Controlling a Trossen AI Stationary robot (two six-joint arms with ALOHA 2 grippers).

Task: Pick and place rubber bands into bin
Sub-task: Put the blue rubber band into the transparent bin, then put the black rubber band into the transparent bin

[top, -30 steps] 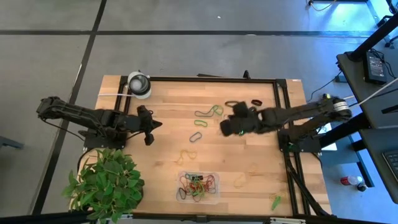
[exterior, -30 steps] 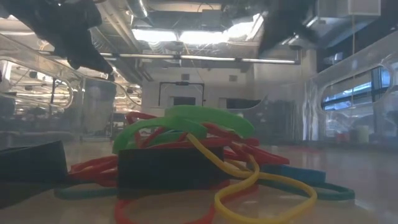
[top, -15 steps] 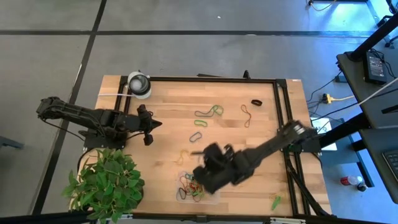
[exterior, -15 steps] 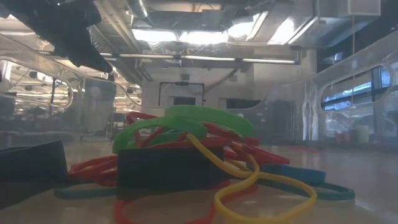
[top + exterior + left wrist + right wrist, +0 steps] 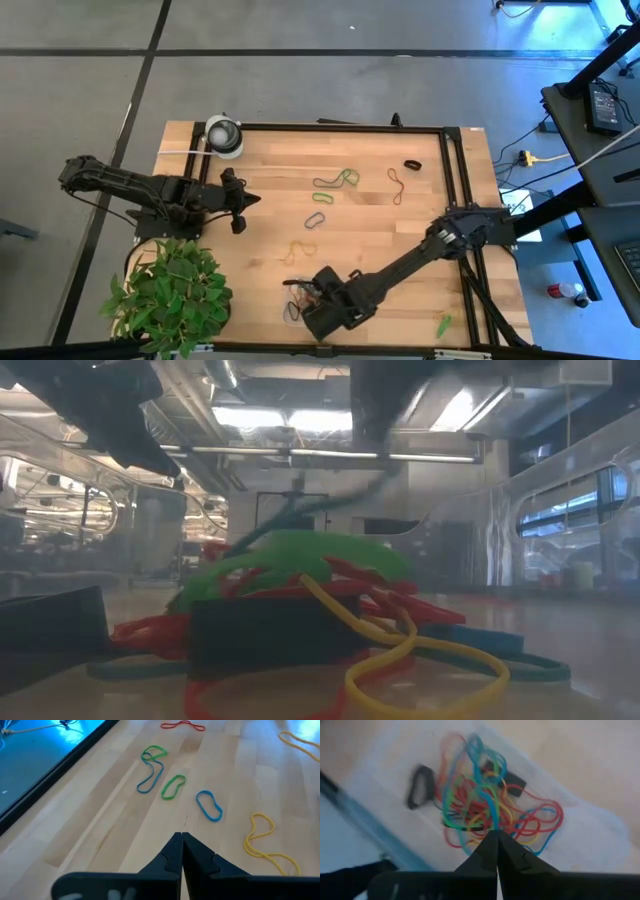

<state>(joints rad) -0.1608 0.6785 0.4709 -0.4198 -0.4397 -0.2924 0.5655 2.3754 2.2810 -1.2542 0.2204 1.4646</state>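
bin [image 5: 293,312] mostly hidden by right hand [image 5: 322,312]

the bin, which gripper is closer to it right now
Right. The right gripper hangs directly over the bin. The left gripper waits farther up the table, well apart from it.

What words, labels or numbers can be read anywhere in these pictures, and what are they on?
None can be read.
The dark device on the desk beside the table shows small marks, too small to read.
The bin, the rubber bands, the plant and both arms carry no visible lettering.
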